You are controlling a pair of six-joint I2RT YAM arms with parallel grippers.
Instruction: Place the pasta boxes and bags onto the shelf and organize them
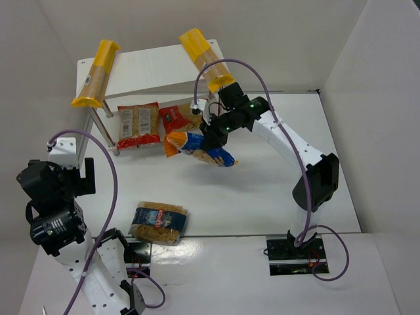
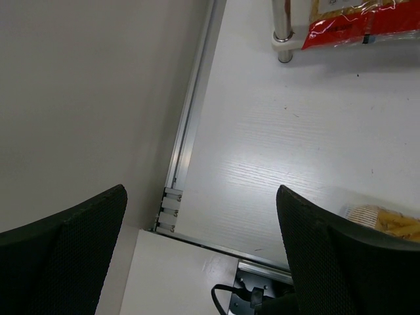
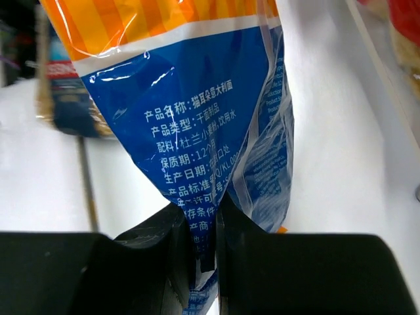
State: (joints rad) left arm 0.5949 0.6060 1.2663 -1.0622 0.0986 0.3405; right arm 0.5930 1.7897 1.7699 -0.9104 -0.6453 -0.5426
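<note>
My right gripper (image 1: 211,139) is shut on the large blue bag with the orange end (image 1: 199,149), holding it above the table just in front of the shelf (image 1: 154,65); in the right wrist view the bag (image 3: 197,111) hangs pinched between my fingers (image 3: 205,236). Two yellow pasta boxes (image 1: 96,73) (image 1: 207,60) lie on the shelf's top board. Two red-trimmed bags (image 1: 138,125) (image 1: 178,118) lie on the lower tier. The clear bag with blue label (image 1: 158,222) lies on the table near my left arm. My left gripper (image 2: 200,262) is open and empty.
White walls enclose the table on the left, back and right. A shelf leg (image 2: 283,39) and a red-trimmed bag (image 2: 364,23) show in the left wrist view. Cables loop from both arms.
</note>
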